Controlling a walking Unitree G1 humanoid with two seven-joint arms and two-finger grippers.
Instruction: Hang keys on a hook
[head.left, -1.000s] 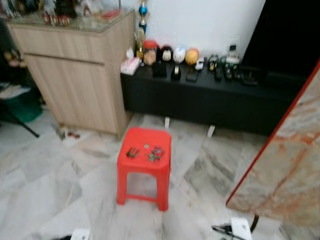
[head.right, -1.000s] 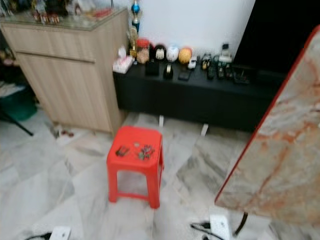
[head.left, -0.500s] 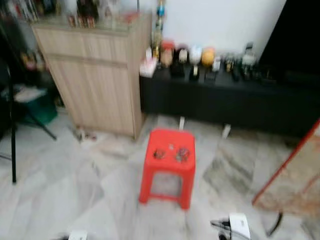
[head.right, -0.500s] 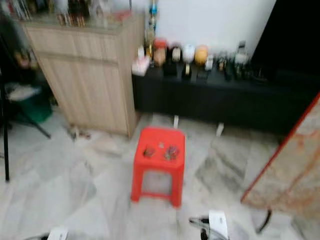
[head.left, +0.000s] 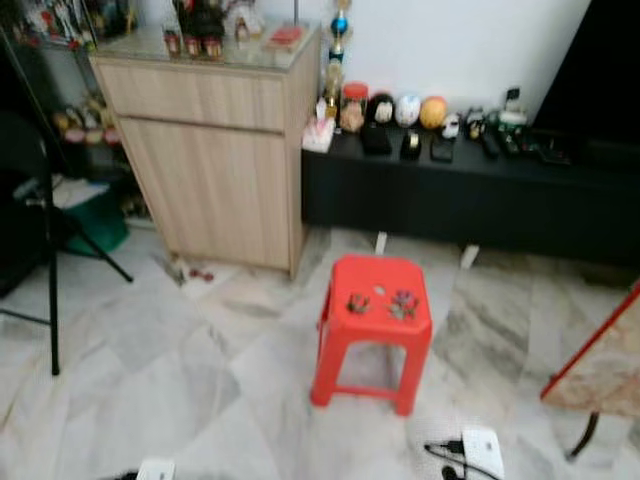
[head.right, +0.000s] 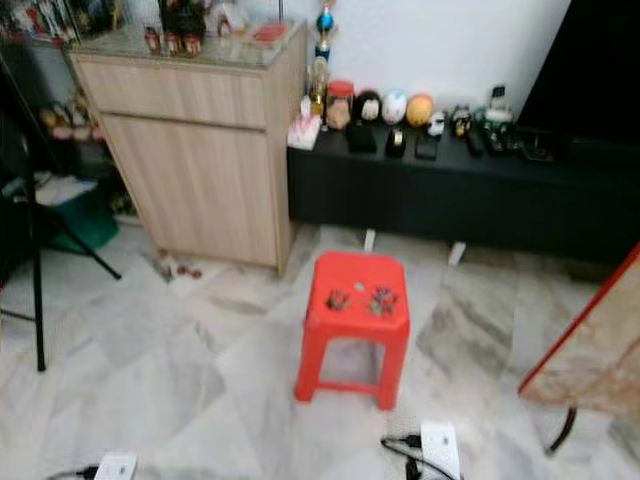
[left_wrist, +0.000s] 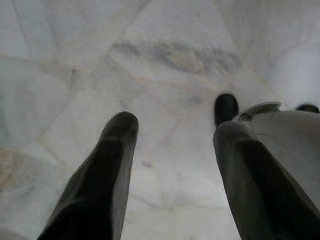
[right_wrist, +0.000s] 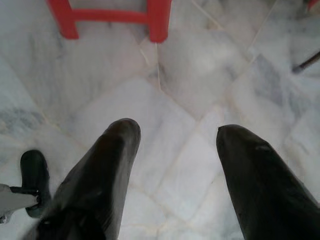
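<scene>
Two small bunches of keys lie on the seat of a red plastic stool (head.left: 372, 318): one bunch (head.left: 357, 302) toward the robot's left, the other bunch (head.left: 404, 304) toward its right, with the small round hole of the seat between them. The stool stands on a grey-white marble floor (head.left: 180, 380).

Behind the stool runs a low black counter (head.left: 470, 200) against a white wall (head.left: 440, 45). Its top carries a row of small round ornaments (head.left: 390, 108) and dark gadgets (head.left: 500, 135). To the robot's left of it stands a taller wooden cabinet (head.left: 215, 160) with small objects on its top. Farther left, a black folding chair's leg (head.left: 50, 270) crosses the floor beside a green bin (head.left: 95, 220).

At the right edge of the head views sits a marbled board with a red rim (head.left: 600, 365). Near the bottom, the robot's own white gripper housing (head.left: 482, 448) with a black cable shows above the floor.

Left end effector (left_wrist: 172, 135): released, both black fingers spread apart over bare floor, holding nothing. Right end effector (right_wrist: 175, 137): released, fingers spread apart over the floor, with the red legs of the stool ahead of the fingertips.
</scene>
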